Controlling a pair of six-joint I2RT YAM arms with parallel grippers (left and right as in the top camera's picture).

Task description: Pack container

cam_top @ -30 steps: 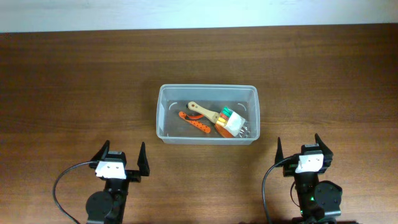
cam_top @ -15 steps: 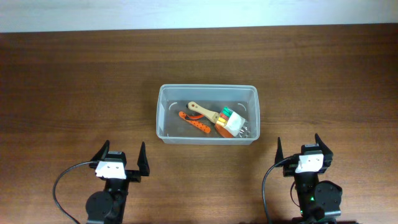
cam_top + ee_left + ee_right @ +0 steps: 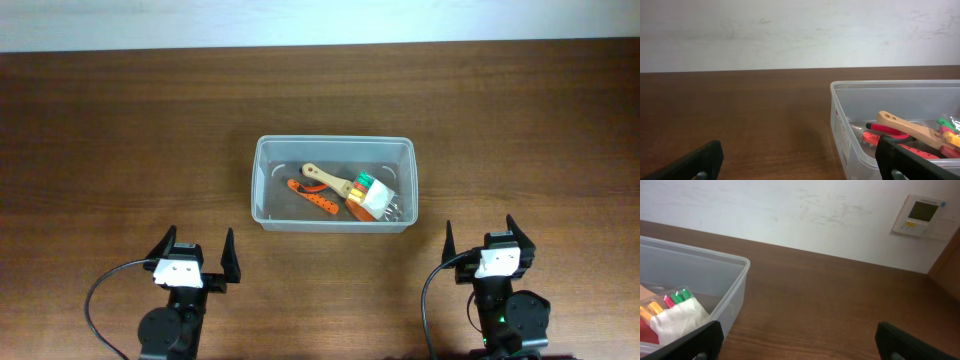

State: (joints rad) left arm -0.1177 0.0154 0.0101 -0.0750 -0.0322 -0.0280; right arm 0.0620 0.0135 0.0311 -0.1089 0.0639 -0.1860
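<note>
Plainly, the container (image 3: 333,141) sits at the middle of the table (image 3: 120,150), with its long side running from 9 to 3 o'clock. It holds a brush (image 3: 330,181), an orange tool (image 3: 310,198) and a pack (image 3: 372,196) with coloured tips. These crowd toward the 3 o'clock end, and the floor at the 9 o'clock end is bare.

The left gripper (image 3: 197,250) rests at 7 o'clock from the container and the right gripper (image 3: 480,240) at 5 o'clock. Both are well apart from it, near the table's front edge. Each claw stands wide and holds nothing, and the wrist views show the dark fingertips spread to the frame's corners with only wood and container between them.

No loose item lies on the table in any view, so the packing looks finished or close to it. The arms seem parked, not mid-reach.

If another piece is to go in, it is best carried high over the near wall. It can then come down into the bare 9 o'clock end and be let go low, so it does not bounce off the brush. The left arm is the nearer one for that spot.

The container looks light and thin-walled, so a finger catching its rim would likely slide it. Any approach should come from above and not across the table.
</note>
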